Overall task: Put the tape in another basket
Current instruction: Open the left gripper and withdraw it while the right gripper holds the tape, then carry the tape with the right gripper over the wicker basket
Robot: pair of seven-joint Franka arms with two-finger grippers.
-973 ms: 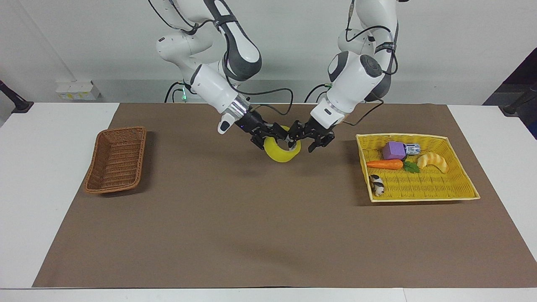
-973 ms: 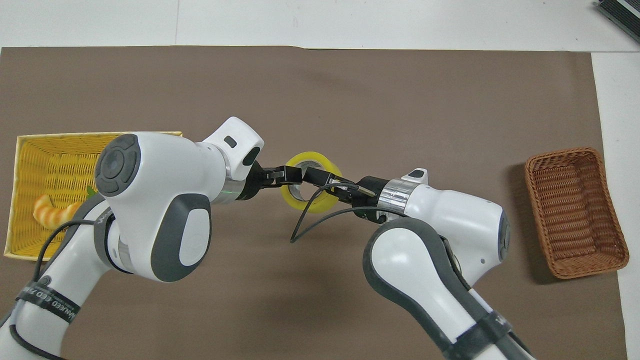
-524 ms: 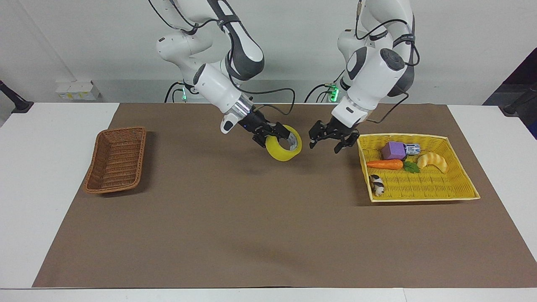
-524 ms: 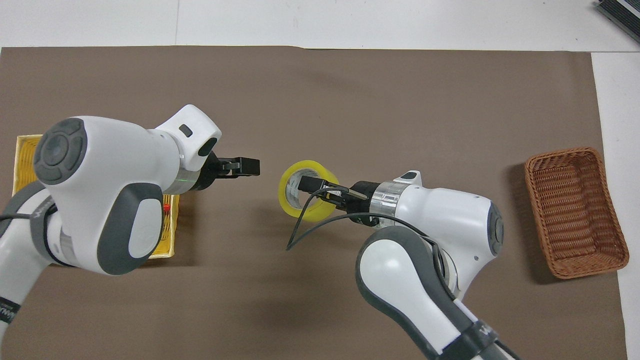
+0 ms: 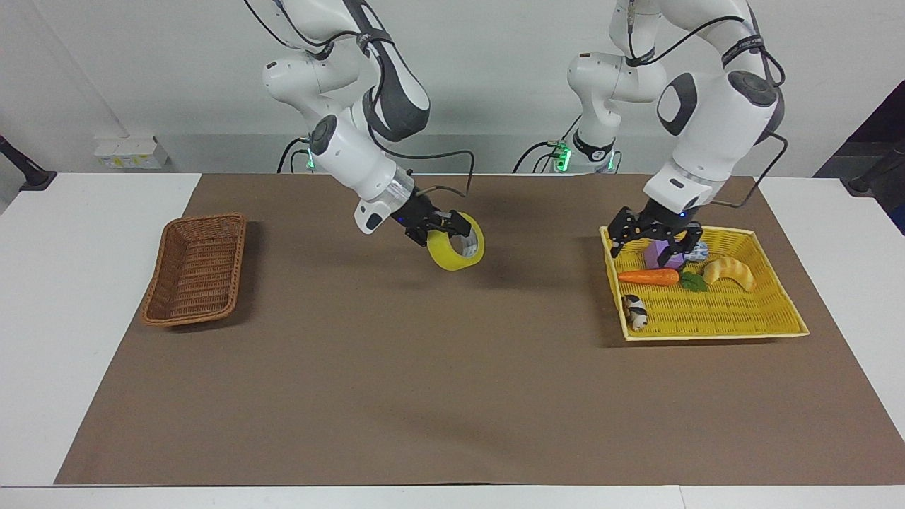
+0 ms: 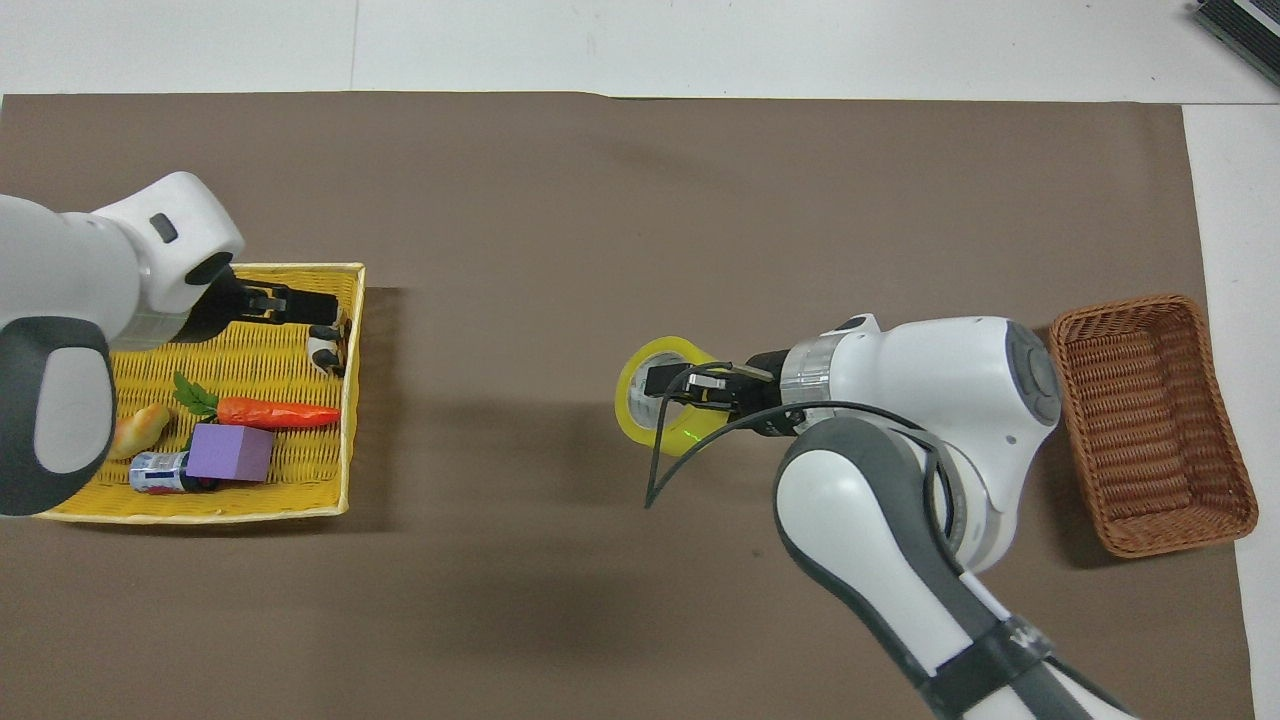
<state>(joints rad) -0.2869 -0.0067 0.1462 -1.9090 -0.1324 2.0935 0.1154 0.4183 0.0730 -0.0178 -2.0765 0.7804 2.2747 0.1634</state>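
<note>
1. Since the earlier frames, the left gripper (image 5: 655,239) has been drawn away from the tape (image 5: 456,249) and is now hung, fingers spread and empty, over the yellow tray basket (image 5: 778,304) at the right of the facing view.
2. A brown mat (image 5: 424,396) is spread across most of the table.
3. A carrot (image 5: 648,277), a purple block (image 6: 230,452), a croissant toy (image 5: 731,271) and a small black-and-white toy (image 5: 635,311) are held in the yellow tray basket.
4. An empty brown wicker basket (image 5: 196,278) is seen at the left of the facing view.
5. The tape is carried in the air near the middle of that view, pinched through its rim by the right gripper (image 5: 452,227), over bare mat.
</note>
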